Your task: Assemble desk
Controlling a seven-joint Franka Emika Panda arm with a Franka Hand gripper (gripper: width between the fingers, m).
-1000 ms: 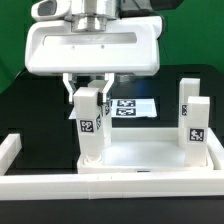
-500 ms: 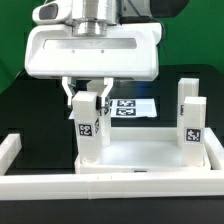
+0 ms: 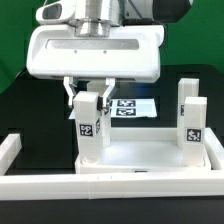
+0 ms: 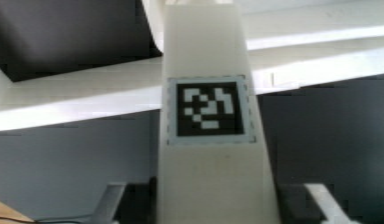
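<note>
A white square leg with a black-and-white tag stands upright in the near corner of the white tray-like tabletop, on the exterior view's left. My gripper comes down from above and is shut on the leg's top, one finger on each side. The wrist view looks down the leg to the tabletop rim, with the fingers flanking it. Two more tagged legs stand upright at the tabletop's side on the exterior view's right, one behind the other.
The marker board lies flat on the black table behind the tabletop. A long white border bar runs along the front, with a short bar rising at its end on the exterior view's left.
The gripper and the held leg have barely moved. The grip is unchanged and the other legs have shifted slightly toward the exterior view's left with the tabletop.
</note>
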